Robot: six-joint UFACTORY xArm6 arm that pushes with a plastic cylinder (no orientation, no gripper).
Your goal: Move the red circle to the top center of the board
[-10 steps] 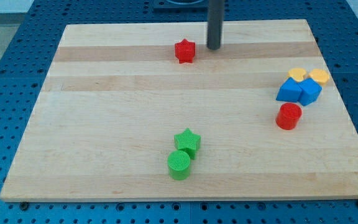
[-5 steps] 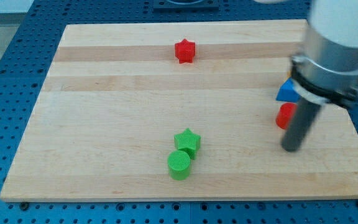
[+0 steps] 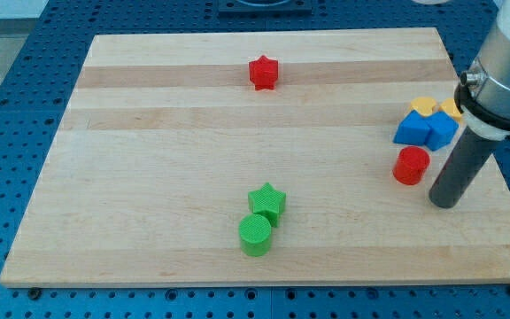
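Note:
The red circle [image 3: 411, 166] is a short red cylinder near the board's right side, just below two blue blocks. My tip [image 3: 444, 203] stands on the board just to the right of and slightly below the red circle, a small gap apart from it. The rod rises up to the arm body at the view's upper right. The top centre of the board holds a red star [image 3: 263, 73].
Two blue blocks [image 3: 426, 130] sit above the red circle, with two yellow blocks [image 3: 424, 106] behind them, one partly hidden by the arm. A green star [image 3: 267, 202] and a green circle [image 3: 255, 235] touch each other low in the middle. The board's right edge [image 3: 503, 177] is close to my tip.
My tip travelled from beside the red star at the top to the right side, then shifted right and slightly up, ending just right of the red circle. No block has moved.

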